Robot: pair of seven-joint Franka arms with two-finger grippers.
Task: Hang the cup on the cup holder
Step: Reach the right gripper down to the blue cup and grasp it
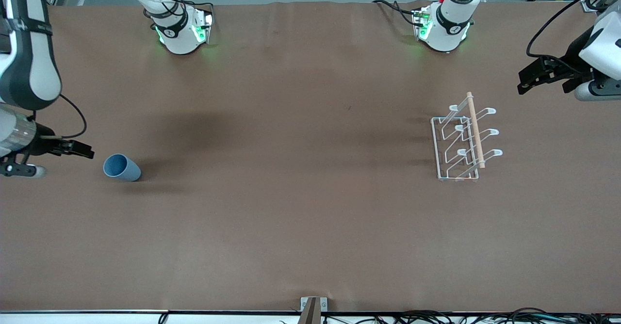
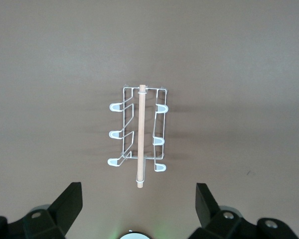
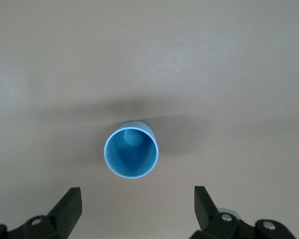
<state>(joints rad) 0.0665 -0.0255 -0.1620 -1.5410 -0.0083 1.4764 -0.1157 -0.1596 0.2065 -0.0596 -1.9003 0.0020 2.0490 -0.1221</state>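
Two arms, both hanging up over the brown table [image 1: 301,217] with nothing in their grip. The right gripper [image 1: 89,152] sits at the right arm's end of the table, fingers [image 3: 70,206] spread wide, and the cup [image 1: 121,168] stands upright on the table just beside it, mouth up. You can look straight down into it in the right wrist view [image 3: 131,149]. The left gripper [image 1: 523,82] is up at the left arm's end, fingers [image 2: 70,204] also wide apart and empty. The cup holder [image 1: 463,139] stands on the table close to it, well apart from the cup, wooden rod [image 2: 140,135] along the top and no cup on any prong.
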